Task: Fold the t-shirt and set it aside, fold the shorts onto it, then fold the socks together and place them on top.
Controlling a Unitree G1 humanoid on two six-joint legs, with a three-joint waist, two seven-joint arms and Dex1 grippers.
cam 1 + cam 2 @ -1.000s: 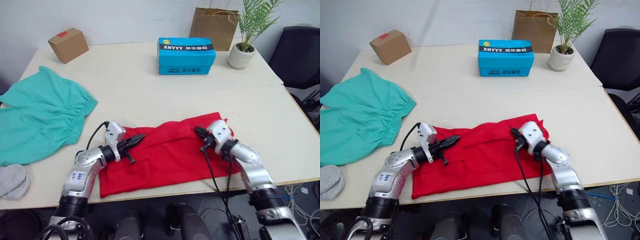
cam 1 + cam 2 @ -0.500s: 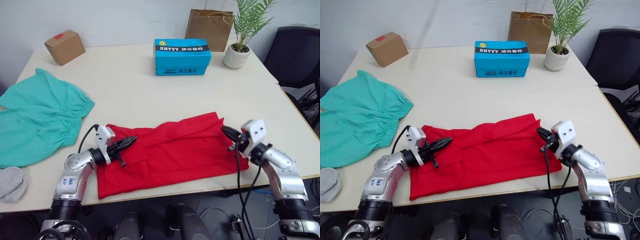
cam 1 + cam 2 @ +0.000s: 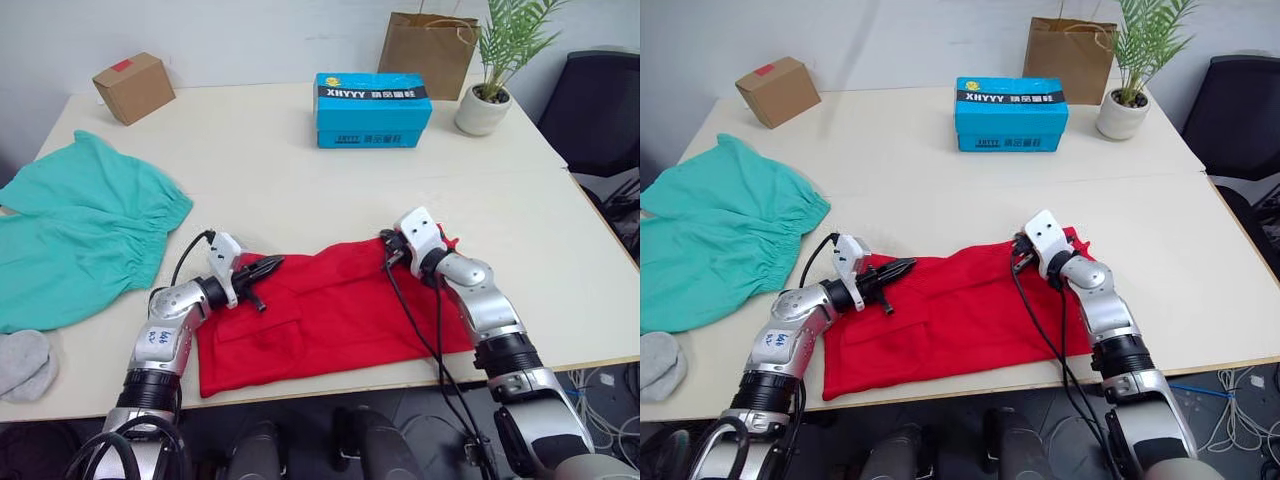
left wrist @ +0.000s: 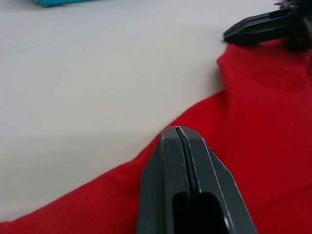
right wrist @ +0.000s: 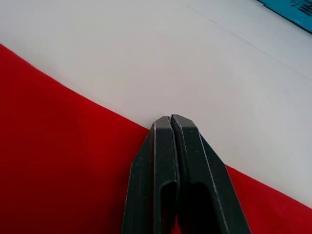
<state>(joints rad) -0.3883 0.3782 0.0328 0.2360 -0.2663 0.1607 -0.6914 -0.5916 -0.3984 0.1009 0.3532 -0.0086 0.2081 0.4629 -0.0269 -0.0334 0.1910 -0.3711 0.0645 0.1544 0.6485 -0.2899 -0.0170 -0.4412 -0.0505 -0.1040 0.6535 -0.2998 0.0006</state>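
The red t-shirt lies folded lengthwise at the bench's near edge. Both grippers, left and right, rest on its far edge, jaws pressed together. Teal shorts and grey socks lie to the left; a blue box, cardboard box, paper bag and potted plant stand well behind.
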